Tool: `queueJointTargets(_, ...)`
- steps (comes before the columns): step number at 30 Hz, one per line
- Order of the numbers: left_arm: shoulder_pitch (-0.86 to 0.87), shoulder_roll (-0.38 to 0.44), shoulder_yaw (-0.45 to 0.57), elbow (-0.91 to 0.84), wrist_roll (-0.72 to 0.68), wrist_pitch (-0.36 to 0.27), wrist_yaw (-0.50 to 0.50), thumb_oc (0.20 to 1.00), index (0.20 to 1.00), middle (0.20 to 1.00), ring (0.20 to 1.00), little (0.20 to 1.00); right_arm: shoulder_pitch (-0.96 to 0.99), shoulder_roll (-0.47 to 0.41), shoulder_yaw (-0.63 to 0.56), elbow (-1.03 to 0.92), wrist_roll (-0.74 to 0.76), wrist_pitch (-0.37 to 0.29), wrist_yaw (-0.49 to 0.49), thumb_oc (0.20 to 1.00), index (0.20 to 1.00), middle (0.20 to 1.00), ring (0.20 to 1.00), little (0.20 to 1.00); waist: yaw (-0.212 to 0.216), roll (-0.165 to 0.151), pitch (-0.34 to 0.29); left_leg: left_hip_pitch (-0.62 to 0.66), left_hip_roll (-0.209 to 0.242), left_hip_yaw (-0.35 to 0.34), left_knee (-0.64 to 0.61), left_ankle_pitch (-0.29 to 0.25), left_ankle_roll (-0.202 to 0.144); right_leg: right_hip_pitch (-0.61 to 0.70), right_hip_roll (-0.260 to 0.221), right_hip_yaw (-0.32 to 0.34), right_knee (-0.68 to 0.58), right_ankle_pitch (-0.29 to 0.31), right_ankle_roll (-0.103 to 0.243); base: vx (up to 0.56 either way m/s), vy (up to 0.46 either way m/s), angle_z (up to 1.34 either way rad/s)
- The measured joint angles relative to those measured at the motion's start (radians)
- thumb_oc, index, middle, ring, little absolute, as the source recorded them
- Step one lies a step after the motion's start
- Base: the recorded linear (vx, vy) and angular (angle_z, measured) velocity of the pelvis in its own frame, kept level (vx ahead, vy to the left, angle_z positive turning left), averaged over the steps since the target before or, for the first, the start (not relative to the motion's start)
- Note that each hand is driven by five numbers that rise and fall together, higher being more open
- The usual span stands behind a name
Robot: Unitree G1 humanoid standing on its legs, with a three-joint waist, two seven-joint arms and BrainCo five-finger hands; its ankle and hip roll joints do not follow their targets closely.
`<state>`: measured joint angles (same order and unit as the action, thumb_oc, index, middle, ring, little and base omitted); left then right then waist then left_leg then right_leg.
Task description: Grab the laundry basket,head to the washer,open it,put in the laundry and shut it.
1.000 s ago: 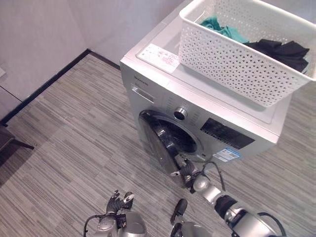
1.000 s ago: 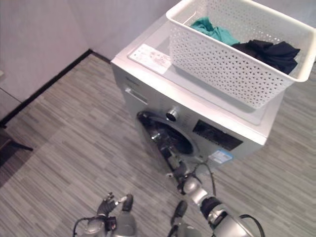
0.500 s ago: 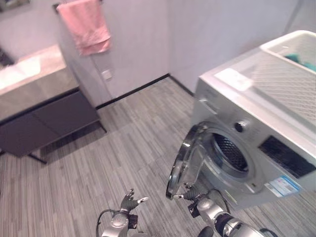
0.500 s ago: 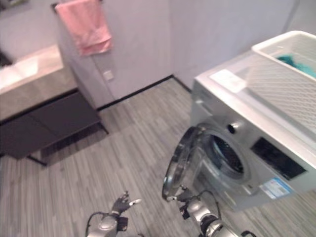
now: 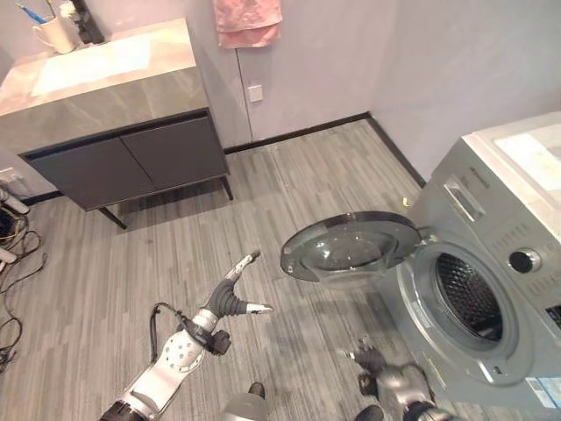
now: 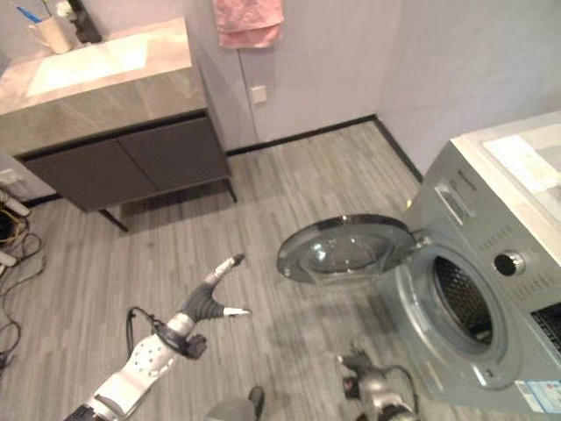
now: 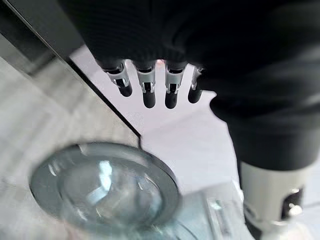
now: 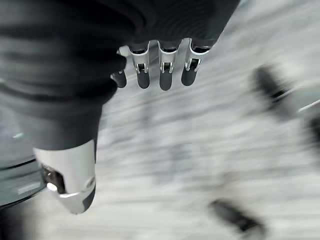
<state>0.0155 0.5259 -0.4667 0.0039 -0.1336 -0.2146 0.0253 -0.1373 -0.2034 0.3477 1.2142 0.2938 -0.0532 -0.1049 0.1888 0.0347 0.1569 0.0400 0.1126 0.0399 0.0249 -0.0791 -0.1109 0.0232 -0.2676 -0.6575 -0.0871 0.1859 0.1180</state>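
The silver front-loading washer [image 5: 491, 219] stands at the right. Its round glass door [image 5: 351, 248] is swung wide open to the left, and the dark drum opening [image 5: 469, 298] is bare. My left hand [image 5: 232, 294] reaches out over the floor left of the door with its fingers [image 7: 145, 90] straight and nothing in them; the door [image 7: 105, 187] shows beyond them. My right hand [image 5: 372, 361] hangs low in front of the washer, below the door and apart from it. Its fingers [image 8: 162, 75] are relaxed and hold nothing.
A dark vanity cabinet [image 5: 114, 149] with a stone top stands against the far wall at the left, a cup [image 5: 54, 35] on it. A pink towel [image 5: 248, 19] hangs on the wall. Cables [image 5: 13, 228] lie at the far left of the striped grey floor.
The camera has swung left, away from the washer's top. The door has swung from ajar to wide open. My right hand has left the door's edge; my left hand has stretched forward.
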Motion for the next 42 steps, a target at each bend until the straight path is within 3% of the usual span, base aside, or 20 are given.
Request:
queueJointTargets(3, -0.008, -0.058, -0.023, 0.045, -0.126, 0.006, -0.090, 1.000, 1.000, 1.000, 1.000, 1.000, 0.046, -0.012, -0.004, 0.041, -0.071, 0.015, 0.007, 1.000, 1.000, 1.000, 1.000, 1.000, -0.077, 0.006, -0.014, 0.034, 0.058, 0.034, 0.010, -0.011, -0.027, 0.001, 0.060, 0.042, -0.004, -0.022, -0.022, 0.07, -0.176, -0.48)
queueJointTargets(4, -0.014, -0.071, -0.018, 0.076, -0.163, 0.008, -0.108, 1.000, 1.000, 1.000, 1.000, 1.000, 0.042, -0.011, -0.014, 0.046, -0.081, 0.020, 0.017, 1.000, 1.000, 1.000, 1.000, 1.000, -0.094, 0.014, -0.023, 0.033, 0.093, 0.063, 0.049, -0.031, -0.056, -0.012, 0.101, 0.084, 0.007, -0.048, -0.039, 0.01, -0.147, -0.76)
queueJointTargets(6, -0.029, -0.050, -0.015, 0.154, -0.205, 0.029, -0.126, 1.000, 1.000, 1.000, 1.000, 1.000, 0.029, 0.005, -0.004, 0.056, -0.108, 0.029, 0.023, 1.000, 1.000, 1.000, 1.000, 1.000, -0.096, -0.008, -0.032, -0.033, 0.133, 0.079, 0.265, -0.052, -0.082, -0.032, 0.138, 0.162, 0.021, -0.078, -0.065, -0.04, -0.056, -1.24)
queueJointTargets(7, -0.024, -0.046, -0.013, 0.214, -0.224, 0.050, -0.141, 1.000, 1.000, 1.000, 1.000, 1.000, 0.031, 0.003, 0.000, 0.057, -0.124, 0.028, 0.028, 1.000, 1.000, 1.000, 1.000, 1.000, -0.091, -0.016, -0.052, -0.101, 0.144, 0.042, 0.415, -0.002, -0.070, -0.018, 0.157, 0.198, -0.010, -0.085, -0.069, 0.06, 0.103, -1.28)
queueJointTargets(8, -0.027, -0.053, -0.014, 0.260, -0.238, 0.053, -0.156, 1.000, 1.000, 1.000, 1.000, 1.000, 0.034, -0.006, 0.003, 0.055, -0.140, 0.029, 0.034, 1.000, 1.000, 1.000, 1.000, 1.000, -0.097, -0.032, -0.067, -0.141, 0.135, 0.003, 0.490, 0.019, -0.076, -0.019, 0.144, 0.206, -0.010, -0.066, -0.101, 0.01, 0.151, -1.01)
queueJointTargets(10, -0.033, -0.087, -0.016, 0.318, -0.252, 0.065, -0.171, 1.000, 1.000, 1.000, 1.000, 1.000, 0.059, -0.056, 0.004, 0.060, -0.166, 0.036, 0.045, 1.000, 1.000, 1.000, 1.000, 1.000, -0.115, -0.017, -0.082, -0.171, 0.137, -0.036, 0.431, 0.000, -0.087, -0.020, 0.154, 0.206, -0.010, -0.069, -0.108, 0.09, 0.230, -0.27)
queueJointTargets(11, -0.042, -0.090, -0.015, 0.365, -0.247, 0.065, -0.182, 1.000, 1.000, 1.000, 1.000, 1.000, 0.067, -0.090, -0.002, 0.069, -0.194, 0.051, 0.049, 1.000, 1.000, 1.000, 1.000, 1.000, -0.126, -0.012, -0.085, -0.177, 0.131, -0.055, 0.273, 0.006, -0.096, -0.023, 0.155, 0.204, -0.010, -0.074, -0.110, 0.12, 0.240, -0.03)
queueJointTargets(13, -0.080, -0.085, -0.010, 0.478, -0.206, 0.066, -0.181, 1.000, 1.000, 1.000, 1.000, 1.000, 0.054, -0.108, -0.003, 0.091, -0.218, 0.058, 0.059, 1.000, 1.000, 1.000, 1.000, 1.000, -0.128, -0.015, -0.081, -0.166, 0.156, -0.058, 0.001, 0.062, -0.117, -0.027, 0.169, 0.230, -0.010, -0.086, -0.095, 0.15, 0.221, -0.23)
queueJointTargets(15, -0.097, -0.073, -0.016, 0.539, -0.163, 0.077, -0.171, 1.000, 1.000, 1.000, 1.000, 1.000, 0.035, -0.116, -0.005, 0.093, -0.231, 0.055, 0.063, 1.000, 1.000, 1.000, 1.000, 1.000, -0.122, -0.020, -0.072, -0.174, 0.180, -0.060, -0.055, 0.092, -0.132, -0.028, 0.182, 0.258, -0.011, -0.089, -0.097, 0.23, 0.284, -0.49)
queueJointTargets(17, -0.117, -0.046, -0.035, 0.613, -0.014, 0.089, -0.169, 1.000, 1.000, 1.000, 1.000, 1.000, 0.020, -0.118, -0.012, 0.101, -0.264, 0.055, 0.076, 1.000, 1.000, 1.000, 1.000, 1.000, -0.123, -0.018, -0.069, -0.147, 0.169, -0.051, -0.048, 0.093, -0.123, -0.028, 0.188, 0.310, -0.010, -0.089, -0.092, 0.18, 0.300, -0.88)
queueJointTargets(19, -0.152, -0.028, -0.085, 0.639, 0.077, 0.093, -0.167, 1.000, 1.000, 1.000, 1.000, 1.000, 0.021, -0.118, -0.012, 0.084, -0.273, 0.049, 0.080, 1.000, 1.000, 1.000, 1.000, 1.000, -0.135, 0.001, -0.075, -0.145, 0.135, -0.032, 0.030, 0.080, -0.101, -0.026, 0.176, 0.311, -0.010, -0.089, -0.092, 0.15, 0.276, -0.78)
queueJointTargets(20, -0.181, -0.038, -0.094, 0.679, 0.150, 0.092, -0.165, 1.000, 1.000, 1.000, 1.000, 1.000, 0.026, -0.129, -0.011, 0.082, -0.279, 0.057, 0.087, 1.000, 1.000, 1.000, 1.000, 1.000, -0.137, 0.030, -0.086, -0.135, 0.111, -0.009, 0.013, 0.091, -0.044, -0.036, 0.158, 0.310, -0.010, -0.088, -0.079, 0.12, 0.278, -0.65)
queueJointTargets(23, -0.193, -0.022, -0.079, 0.726, 0.240, 0.093, -0.158, 1.000, 1.000, 1.000, 1.000, 1.000, 0.028, -0.066, -0.012, 0.078, -0.298, 0.064, 0.098, 1.000, 1.000, 1.000, 1.000, 1.000, -0.145, -0.027, -0.082, -0.070, 0.031, 0.063, -0.044, 0.113, -0.008, -0.055, 0.082, 0.317, -0.006, -0.078, -0.080, 0.07, 0.224, -0.66)
queueJointTargets(26, -0.221, -0.021, -0.129, 0.835, 0.362, 0.097, -0.143, 1.000, 1.000, 1.000, 1.000, 1.000, 0.033, -0.018, 0.010, 0.038, -0.317, 0.068, 0.114, 1.000, 1.000, 1.000, 1.000, 1.000, -0.146, -0.051, -0.098, -0.021, -0.030, 0.140, -0.120, 0.128, 0.038, -0.075, -0.001, 0.323, -0.002, -0.081, -0.055, 0.04, 0.191, -0.54)
queueJointTargets(28, -0.249, -0.024, -0.140, 0.895, 0.394, 0.094, -0.116, 1.000, 1.000, 1.000, 1.000, 1.000, 0.036, 0.009, 0.010, 0.008, -0.318, 0.067, 0.115, 1.000, 1.000, 1.000, 1.000, 1.000, -0.155, -0.070, -0.092, -0.023, -0.059, 0.151, -0.118, 0.128, 0.059, -0.076, -0.034, 0.317, -0.001, -0.052, -0.031, -0.05, 0.120, -0.05)
queueJointTargets(30, -0.252, -0.016, -0.140, 0.902, 0.415, 0.094, -0.108, 1.000, 1.000, 1.000, 1.000, 1.000, 0.038, 0.023, 0.010, 0.007, -0.317, 0.067, 0.117, 1.000, 1.000, 1.000, 1.000, 1.000, -0.150, -0.086, -0.098, -0.022, -0.068, 0.160, -0.116, 0.126, 0.058, -0.076, -0.042, 0.320, -0.001, -0.003, -0.034, -0.11, 0.075, 0.00)
queueJointTargets(31, -0.290, -0.018, -0.156, 0.962, 0.431, 0.086, -0.085, 1.000, 1.000, 1.000, 1.000, 1.000, 0.036, 0.025, 0.010, -0.006, -0.316, 0.065, 0.114, 1.000, 1.000, 1.000, 1.000, 1.000, -0.140, -0.095, -0.096, -0.039, -0.075, 0.163, -0.116, 0.124, 0.055, -0.093, -0.052, 0.318, 0.002, 0.018, 0.022, -0.14, 0.033, 0.02)
queueJointTargets(35, -0.512, -0.020, -0.209, 1.117, 0.520, 0.105, -0.014, 1.000, 1.000, 1.000, 1.000, 1.000, -0.050, -0.001, 0.037, -0.031, -0.306, 0.048, 0.102, 1.000, 1.000, 1.000, 1.000, 1.000, -0.158, -0.120, -0.029, -0.134, -0.069, 0.141, -0.090, 0.131, 0.047, -0.161, -0.045, 0.297, 0.002, 0.023, 0.021, -0.12, 0.016, 0.15)
queueJointTargets(38, -0.675, 0.001, -0.162, 1.149, 0.549, 0.130, 0.120, 1.000, 1.000, 1.000, 1.000, 1.000, -0.085, -0.006, 0.049, -0.057, -0.289, 0.033, 0.060, 1.000, 1.000, 1.000, 1.000, 1.000, -0.181, -0.175, 0.036, -0.161, -0.066, 0.135, -0.082, 0.133, 0.044, -0.178, -0.047, 0.290, 0.002, 0.025, 0.018, -0.08, -0.010, 0.08)
queueJointTargets(42, -0.719, 0.036, -0.101, 1.158, 0.569, 0.133, 0.200, 1.000, 1.000, 1.000, 1.000, 1.000, -0.081, -0.007, 0.054, -0.065, -0.286, 0.025, 0.036, 1.000, 1.000, 1.000, 1.000, 1.000, -0.188, -0.192, 0.081, -0.165, -0.063, 0.138, -0.083, 0.133, 0.043, -0.186, -0.044, 0.290, 0.002, 0.025, 0.018, -0.01, -0.002, -0.01)
